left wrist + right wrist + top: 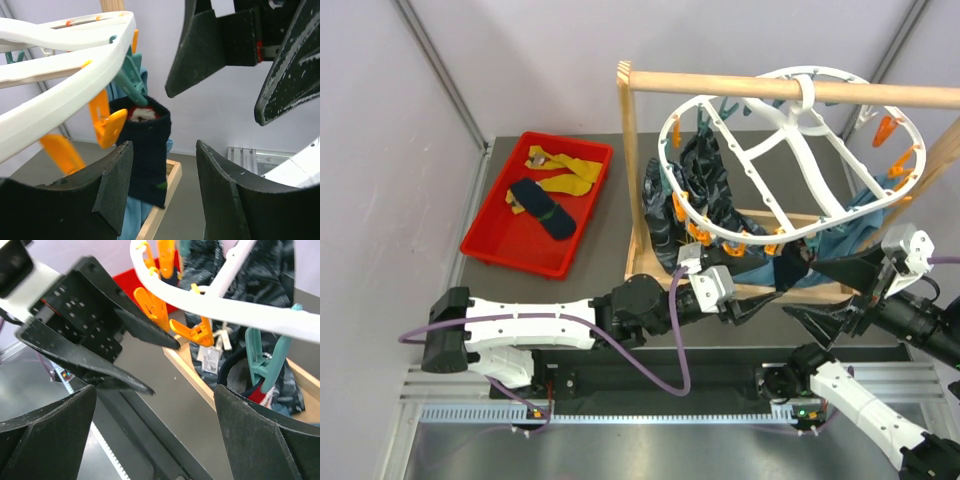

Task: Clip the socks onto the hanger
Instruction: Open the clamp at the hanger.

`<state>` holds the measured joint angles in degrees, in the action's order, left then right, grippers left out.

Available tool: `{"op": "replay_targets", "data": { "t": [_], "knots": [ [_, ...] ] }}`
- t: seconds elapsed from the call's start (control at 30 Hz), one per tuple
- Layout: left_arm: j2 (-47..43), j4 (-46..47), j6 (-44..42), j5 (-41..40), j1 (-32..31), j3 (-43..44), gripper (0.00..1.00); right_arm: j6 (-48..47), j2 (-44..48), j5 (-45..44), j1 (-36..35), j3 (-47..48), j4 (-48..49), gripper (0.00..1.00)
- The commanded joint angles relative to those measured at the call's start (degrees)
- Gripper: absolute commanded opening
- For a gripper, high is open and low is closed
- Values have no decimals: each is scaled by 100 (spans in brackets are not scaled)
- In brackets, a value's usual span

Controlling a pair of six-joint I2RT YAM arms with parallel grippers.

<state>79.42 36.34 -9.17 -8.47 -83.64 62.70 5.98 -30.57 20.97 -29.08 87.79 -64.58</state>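
Navy knit, seen from above: a small dark navy sock hangs under the large white plastic oval hanger, just ahead of my left claw, whose jaws stand apart and empty. My right claw faces it, wide and empty too. Mustard-yellow socks wait in a red plastic tray, well apart from both. Left wrist: a teal plastic peg pinches only the cuff edge, so I judge a brushing finger could strip the sock off. Right wrist: the claws crowd each other, and a bump would likely swing the hanger. A small white tag is unreadable.
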Motion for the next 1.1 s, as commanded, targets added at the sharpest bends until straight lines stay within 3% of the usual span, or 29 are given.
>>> {"op": "replay_targets", "data": {
  "t": [0.0,0.27,0.43,0.7,1.07],
  "knots": [
    [-31,14,-5,320,-21,182,58,-70,-230,468,-10,169,419,100],
    [-163,58,-261,-576,-30,50,57,61,-274,847,-19,265,657,95],
    [-198,-171,-173,-1024,-30,67,49,105,-353,1102,-19,204,815,90],
    [-453,-364,116,-1104,-30,-187,45,316,-503,1822,-10,-16,1193,81],
    [-1042,-435,381,-981,-30,-662,45,465,-503,1937,-19,-200,1430,79]
  ]
}}
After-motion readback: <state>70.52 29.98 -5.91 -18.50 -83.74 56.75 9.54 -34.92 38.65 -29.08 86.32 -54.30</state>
